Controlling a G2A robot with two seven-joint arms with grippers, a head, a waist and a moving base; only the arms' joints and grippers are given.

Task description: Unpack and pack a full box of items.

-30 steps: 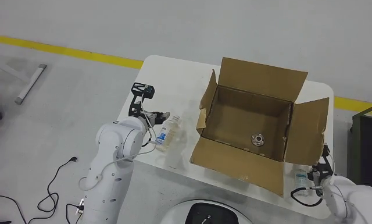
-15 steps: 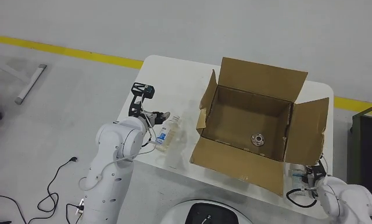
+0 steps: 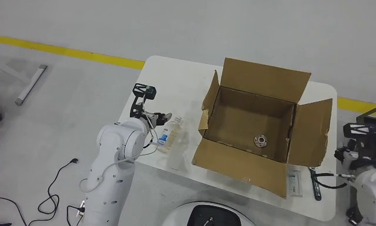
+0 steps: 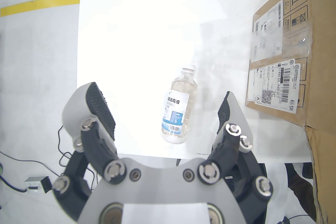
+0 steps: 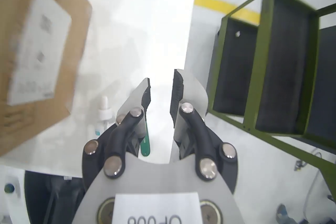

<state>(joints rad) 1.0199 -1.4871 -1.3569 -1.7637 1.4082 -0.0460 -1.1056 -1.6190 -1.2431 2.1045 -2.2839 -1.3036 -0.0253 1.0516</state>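
An open cardboard box [image 3: 249, 161] stands in the middle of the white table [image 3: 176, 79]; a small metal ring [image 3: 259, 141] lies on its floor. A clear bottle [image 3: 169, 134] with a blue-and-white label lies on its side left of the box. My left gripper [image 4: 160, 93] hangs open above that bottle [image 4: 178, 107], one finger on each side and not touching it. My right gripper [image 5: 161, 80] is off the table's right edge, its fingers a narrow gap apart and holding nothing. A small dropper bottle [image 3: 294, 182] and a dark green-handled tool [image 3: 316, 184] lie by the box's front right corner.
A green metal rack [image 5: 262, 64] stands close beside the table's right edge, next to my right arm [image 3: 359, 167]. The box's flaps [image 3: 314, 129] stick outward. A yellow floor line [image 3: 70, 51] runs behind the table. Cables [image 3: 53, 191] lie on the floor at the left.
My right arm has pulled back to the right, off the table's front right corner. The small dropper bottle it was beside still lies on the table. The left arm has not moved.
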